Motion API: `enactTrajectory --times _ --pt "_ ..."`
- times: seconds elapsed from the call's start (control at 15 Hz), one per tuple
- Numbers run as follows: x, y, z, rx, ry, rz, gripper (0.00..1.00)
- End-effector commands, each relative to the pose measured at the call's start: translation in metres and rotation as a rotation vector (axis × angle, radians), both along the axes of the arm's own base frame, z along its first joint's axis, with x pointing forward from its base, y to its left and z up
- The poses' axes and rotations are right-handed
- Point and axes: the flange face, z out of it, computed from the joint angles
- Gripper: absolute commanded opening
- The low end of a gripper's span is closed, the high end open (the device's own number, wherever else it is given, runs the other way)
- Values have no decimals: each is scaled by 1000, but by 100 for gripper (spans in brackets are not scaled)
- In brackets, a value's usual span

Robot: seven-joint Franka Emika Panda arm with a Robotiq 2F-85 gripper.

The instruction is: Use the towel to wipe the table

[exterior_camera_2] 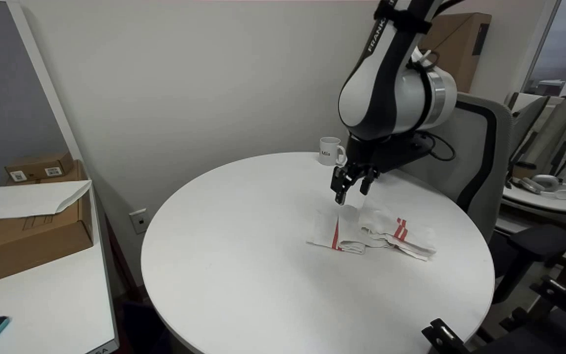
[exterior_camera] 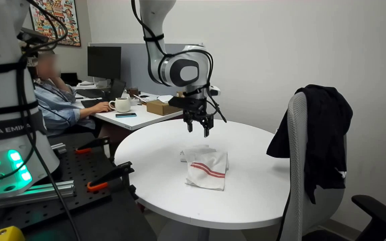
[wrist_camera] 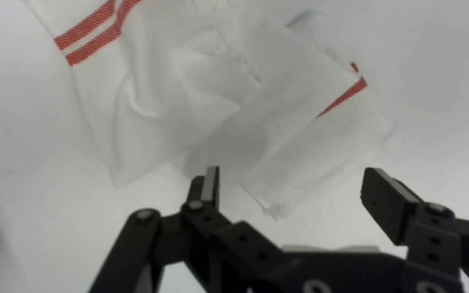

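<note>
White wall (exterior_camera: 263, 67) closes off the background, and at the left in an exterior view a desk (exterior_camera: 133, 121) bearing a cardboard box (exterior_camera: 163, 108) comes near the far-left edge of the round table (exterior_camera: 146, 170). From that edge a broad run of white surface leads toward the gripper (exterior_camera: 198, 132), which hangs over the table pointing down, jaws well apart, with open air below their tips. Around the middle of the table lies the towel (exterior_camera: 208, 170), loosely folded, well inside the rim; its long axis there runs from far to near, leaning slightly right, and two red stripes cross the near flap. Farther right, more white surface reaches a chair (exterior_camera: 297, 140) draped with a black garment (exterior_camera: 326, 134), its back overlapping the right edge from this angle. In an exterior view the widest room lies left of a mug (exterior_camera_2: 329, 151) at the far edge and of the towel, which stretches crosswise, dipping a little to the right, with a narrower strip between it and the right edge. The wrist view shows one towel corner in the gap between the spread jaws.
</note>
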Motion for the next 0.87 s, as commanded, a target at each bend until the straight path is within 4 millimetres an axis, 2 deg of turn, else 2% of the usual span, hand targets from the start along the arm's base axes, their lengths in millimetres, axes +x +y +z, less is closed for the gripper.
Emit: enactTrajectory --times 0.0,0.2,0.4,0.47,0.6,0.8 --pt "-29 34 48 -1 -50 -38 100" --pt "-57 56 82 -6 -91 -80 100" --pt "-81 66 112 -16 -126 -152 100" --pt "-56 65 89 -21 -104 -99 100" --pt "-62 68 98 -17 -115 -105 100" --pt "-60 65 90 -22 -103 -108 100"
